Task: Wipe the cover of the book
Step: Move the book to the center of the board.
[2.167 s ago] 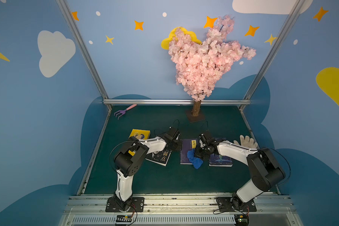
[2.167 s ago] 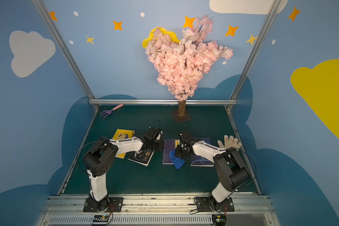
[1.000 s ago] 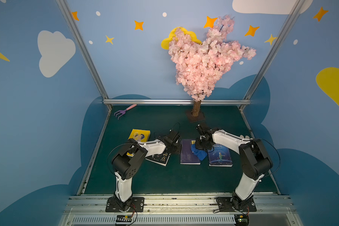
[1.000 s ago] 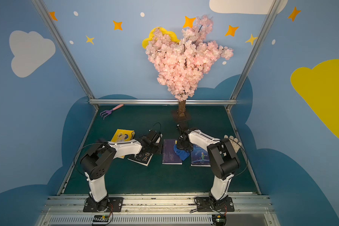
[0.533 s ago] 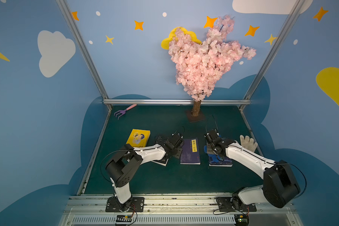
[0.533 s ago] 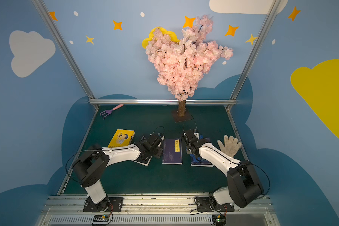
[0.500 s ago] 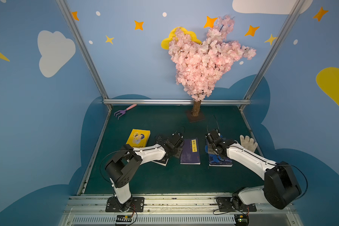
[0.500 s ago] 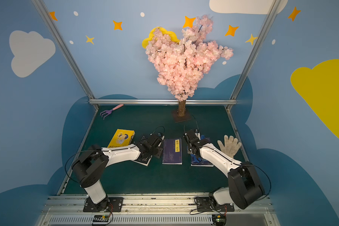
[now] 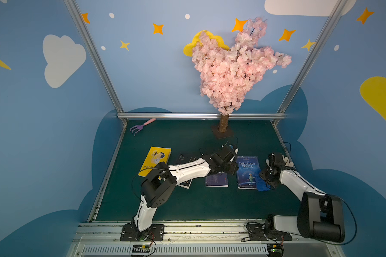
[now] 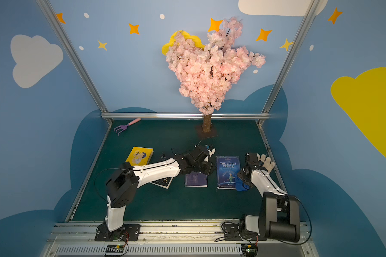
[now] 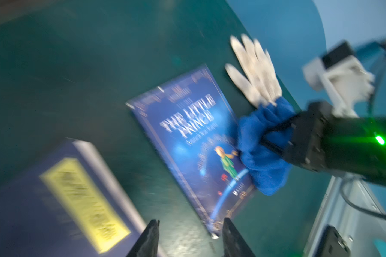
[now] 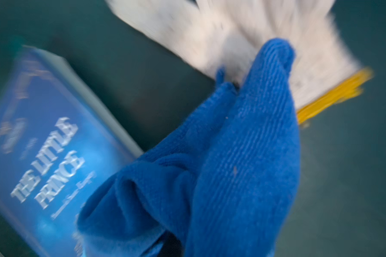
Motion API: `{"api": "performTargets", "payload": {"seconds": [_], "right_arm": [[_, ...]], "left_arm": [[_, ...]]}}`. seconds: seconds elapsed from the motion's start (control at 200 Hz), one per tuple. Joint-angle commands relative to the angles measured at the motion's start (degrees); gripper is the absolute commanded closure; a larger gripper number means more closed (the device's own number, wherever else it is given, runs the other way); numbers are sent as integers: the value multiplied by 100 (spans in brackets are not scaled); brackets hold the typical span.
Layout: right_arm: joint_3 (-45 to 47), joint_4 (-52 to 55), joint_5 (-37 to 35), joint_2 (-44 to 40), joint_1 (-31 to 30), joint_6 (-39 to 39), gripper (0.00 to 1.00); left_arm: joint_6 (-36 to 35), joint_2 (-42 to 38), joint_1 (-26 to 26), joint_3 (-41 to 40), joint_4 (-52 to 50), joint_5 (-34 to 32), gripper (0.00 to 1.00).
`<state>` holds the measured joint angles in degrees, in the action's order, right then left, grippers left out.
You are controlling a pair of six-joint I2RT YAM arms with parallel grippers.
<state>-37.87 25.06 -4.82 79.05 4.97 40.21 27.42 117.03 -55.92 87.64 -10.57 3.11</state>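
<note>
Right tool (image 9: pixel 266 177) is clamping the blue cloth (image 9: pixel 262 184), jaws pinched on a bunched fold. The cloth is hanging under it and draping over the long outer edge of the Little Prince book (image 9: pixel 247 171), down toward the corner nearest the base rail (image 9: pixel 187 227). The book is lying flat and cover up on the desk (image 9: pixel 187 201), just inboard of the right tool.

Room: the white glove (image 9: pixel 287 162) is lying right behind the right tool, with the desk's side edge just past it, so that side is looking tight. Bare green desk is running from under the right tool out to the base rail.

Left tool (image 11: pixel 190 225) is hovering with its fingers spread and nothing between them. A corner of the Little Prince book is sitting just ahead of it. The purple book (image 9: pixel 216 179) is lying below and beside the left tool, and a strip of bare desk is separating the two books. Back along the left arm, the black book (image 9: pixel 184 158) and the yellow book (image 9: pixel 155 159) are lying well apart from the left tool.

Hard to read:
- Both wrist views are smearing with motion blur.
- The cloth is burying the right tool's fingers in the right wrist view.
- The cloth is overlapping the glove there, and contact is not readable.
- The left arm is covering the far half of the purple book and the middle of the black book in both top views.
- The frame edge is cutting off the left tool's fingers in the left wrist view.
</note>
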Motion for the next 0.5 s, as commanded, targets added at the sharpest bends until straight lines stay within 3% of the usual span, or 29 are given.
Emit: {"api": "performTargets", "payload": {"seconds": [0.0,0.11,0.285,0.496], "right_arm": [[-4,-324,1494,526,156,-49,100],[-2,-503,1695,774,-8,-48,100],[-18,-524,1387,753,-615,17,100],[40,-430,1011,474,-1149,180,100]], "left_arm": [[322,404,11,210,-487,546,52],[387,738,11,439,-628,650,52],[296,1108,20,855,-1139,520,52],[194,1023,83,539,-1315,136,51]]}}
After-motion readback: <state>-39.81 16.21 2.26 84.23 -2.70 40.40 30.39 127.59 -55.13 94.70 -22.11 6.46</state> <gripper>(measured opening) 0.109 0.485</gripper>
